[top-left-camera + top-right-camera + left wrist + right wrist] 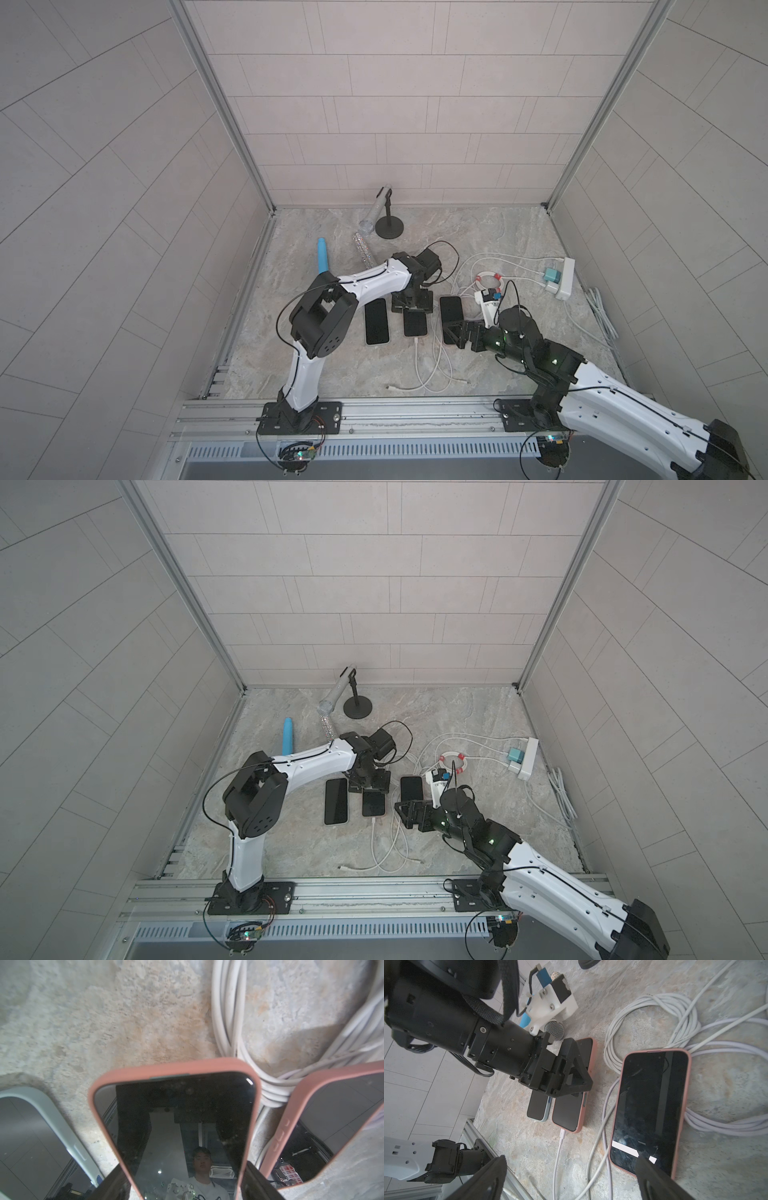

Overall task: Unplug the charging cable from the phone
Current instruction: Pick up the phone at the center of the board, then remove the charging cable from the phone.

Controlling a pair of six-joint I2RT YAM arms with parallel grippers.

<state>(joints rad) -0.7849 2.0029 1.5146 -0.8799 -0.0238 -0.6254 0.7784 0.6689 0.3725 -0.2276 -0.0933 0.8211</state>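
Three phones lie side by side on the marbled floor. The middle phone (415, 325) (373, 805) (174, 1115) (569, 1109) has a pink case, and a white charging cable (416, 342) (374, 822) (562, 1134) is plugged into its near end. My left gripper (412, 309) (369, 787) (186, 1178) (571, 1076) is shut on this phone's long sides at its far half. My right gripper (453, 332) (409, 812) (571, 1159) hangs open just right of the plug, above the cable loops and over the near end of the right pink-cased phone (451, 309) (652, 1105), holding nothing.
A pale-cased phone (377, 322) lies left of the middle one. Coiled white cables (488, 284) run to a power strip (566, 277) with chargers at the right. A microphone stand (388, 226) and a blue tube (322, 259) stand further back. A loose cable end (390, 387) lies near the front rail.
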